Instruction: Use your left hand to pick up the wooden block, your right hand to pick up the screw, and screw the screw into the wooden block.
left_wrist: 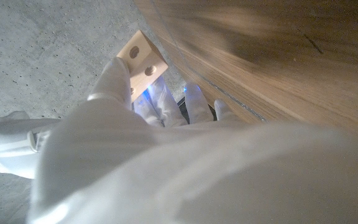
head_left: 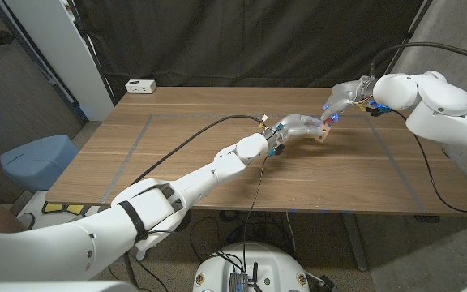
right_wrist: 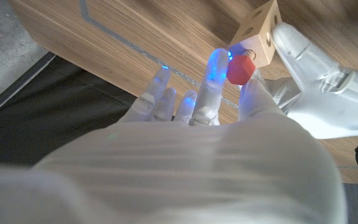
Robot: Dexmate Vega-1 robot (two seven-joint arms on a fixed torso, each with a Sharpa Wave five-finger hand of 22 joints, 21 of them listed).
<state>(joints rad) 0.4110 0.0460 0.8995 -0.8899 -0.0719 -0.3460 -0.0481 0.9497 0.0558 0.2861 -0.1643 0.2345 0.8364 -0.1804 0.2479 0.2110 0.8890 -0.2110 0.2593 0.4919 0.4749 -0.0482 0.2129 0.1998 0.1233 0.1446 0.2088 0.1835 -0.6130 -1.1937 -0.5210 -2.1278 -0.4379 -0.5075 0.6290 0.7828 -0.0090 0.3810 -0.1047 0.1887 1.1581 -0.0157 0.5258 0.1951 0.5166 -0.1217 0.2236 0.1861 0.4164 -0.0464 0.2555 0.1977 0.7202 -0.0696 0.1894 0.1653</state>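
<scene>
My left hand (head_left: 302,126) holds a pale wooden block (head_left: 323,130) above the table's right middle. In the left wrist view the block (left_wrist: 143,61) shows two round holes beyond my fingers (left_wrist: 114,78). My right hand (head_left: 345,96) comes in from the right and pinches a screw with a red head (right_wrist: 240,70) right against the block (right_wrist: 258,31). The screw's shaft is at one of the block's holes; how deep it sits is hidden. My left hand (right_wrist: 328,93) shows beside the block in the right wrist view.
A white box (head_left: 141,86) sits at the table's far left corner. Faint tape lines (head_left: 133,146) mark the wooden table (head_left: 177,154). A black cable (head_left: 185,144) crosses the tabletop toward my left hand. A blue seat (head_left: 37,160) stands left of the table.
</scene>
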